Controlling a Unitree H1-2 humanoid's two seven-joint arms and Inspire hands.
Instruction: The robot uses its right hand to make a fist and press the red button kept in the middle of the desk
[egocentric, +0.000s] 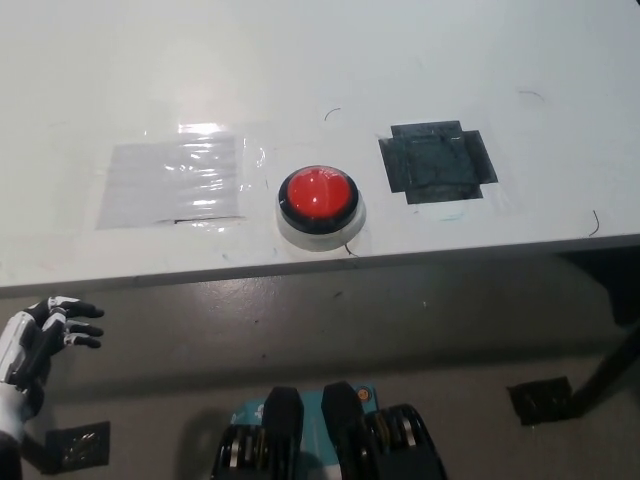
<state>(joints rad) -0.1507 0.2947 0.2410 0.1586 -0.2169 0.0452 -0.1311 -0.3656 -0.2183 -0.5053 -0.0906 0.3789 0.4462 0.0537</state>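
The red button (319, 196) sits near the middle of the white bench (300, 70), close to its near edge, with a clear plastic sheet (173, 181) at its left and a black tape patch (438, 163) at its right. The far part of the bench is bare. The white left robot hand (40, 331) rests below the near edge, far left of the button, fingers spread and holding nothing.
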